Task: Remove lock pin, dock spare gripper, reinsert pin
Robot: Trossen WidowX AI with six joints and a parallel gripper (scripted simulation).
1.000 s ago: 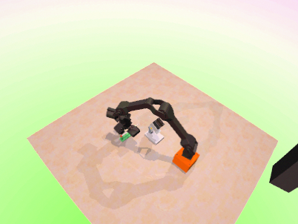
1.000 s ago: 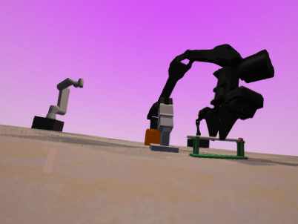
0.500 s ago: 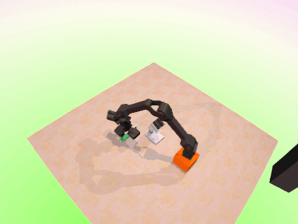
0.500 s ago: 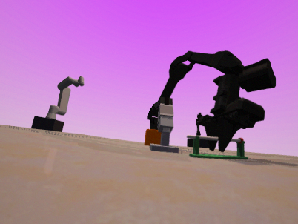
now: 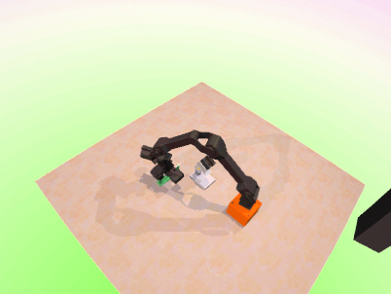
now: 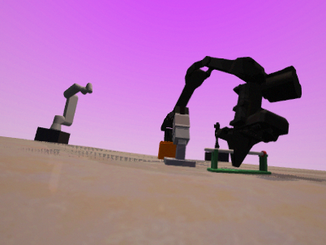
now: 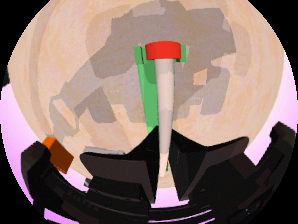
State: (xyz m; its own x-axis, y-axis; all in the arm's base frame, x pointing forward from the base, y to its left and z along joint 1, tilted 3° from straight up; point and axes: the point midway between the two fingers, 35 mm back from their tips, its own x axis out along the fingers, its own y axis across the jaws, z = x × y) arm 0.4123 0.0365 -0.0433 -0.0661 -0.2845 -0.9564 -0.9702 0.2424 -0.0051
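The lock pin (image 6: pixel 255 152) (image 7: pixel 165 100) is a pale rod with a red head (image 6: pixel 264 153) (image 7: pixel 163 51). It lies level across the two posts of a green socket frame (image 5: pixel 161 182) (image 6: pixel 239 171) (image 7: pixel 149 100). My gripper (image 5: pixel 166 174) (image 6: pixel 237 162) (image 7: pixel 161 128) points down over the frame and is shut on the pin, between the posts. One finger is on each side of the rod in the wrist view. What looks like the spare gripper (image 5: pixel 208 163) (image 6: pixel 181 133), pale with a black top, stands on a white base (image 5: pixel 206 183) (image 6: pixel 190 164) beside the frame.
My arm's orange base (image 5: pixel 243 210) (image 6: pixel 166 150) (image 7: pixel 59 155) stands beyond the white base. My arm arches over the spare gripper. A grey arm (image 6: pixel 70 110) on a black box and a small dark arm (image 6: pixel 216 135) are in the background. A black block (image 5: pixel 379 226) is at the right.
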